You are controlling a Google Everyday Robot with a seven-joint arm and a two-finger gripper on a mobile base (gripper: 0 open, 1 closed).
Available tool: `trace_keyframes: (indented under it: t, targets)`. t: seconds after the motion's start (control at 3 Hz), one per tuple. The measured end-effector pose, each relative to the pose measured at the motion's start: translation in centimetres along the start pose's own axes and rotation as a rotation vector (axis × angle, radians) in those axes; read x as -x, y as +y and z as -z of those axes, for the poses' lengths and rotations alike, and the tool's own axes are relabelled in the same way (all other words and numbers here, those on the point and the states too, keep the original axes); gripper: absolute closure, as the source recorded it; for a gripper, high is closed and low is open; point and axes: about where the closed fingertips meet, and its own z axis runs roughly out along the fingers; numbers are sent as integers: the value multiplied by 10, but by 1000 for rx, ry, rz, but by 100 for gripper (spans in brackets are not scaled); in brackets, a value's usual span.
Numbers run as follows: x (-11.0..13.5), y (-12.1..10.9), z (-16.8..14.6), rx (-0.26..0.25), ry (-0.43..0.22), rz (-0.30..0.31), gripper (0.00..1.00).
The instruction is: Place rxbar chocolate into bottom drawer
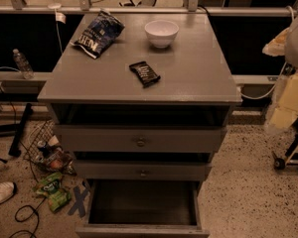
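Observation:
The rxbar chocolate (144, 74), a small flat bar in a black glossy wrapper, lies at an angle on the grey cabinet top (198, 73), a little left of centre. The bottom drawer (139, 229) is pulled out toward me, and its dark interior shows nothing in it. My gripper is in view at the right edge. The blurred pale shape at the right edge (294, 38) is part of my arm, well to the right of the cabinet.
A white bowl (161, 32) and a dark blue chip bag (98, 32) sit at the back of the top. Two shallower knobbed drawers (139, 141) (141, 171) are above the open one. Cables, packets (53, 190) and a shoe (0, 192) litter the floor at left.

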Motion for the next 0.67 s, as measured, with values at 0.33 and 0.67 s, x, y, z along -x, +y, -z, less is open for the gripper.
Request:
trace_keyframes:
  t: [0.33,0.67]
  targets:
    - [0,0,0,0,0,0,0]
    - [9,-17,-18,-36,-56,-102,0]
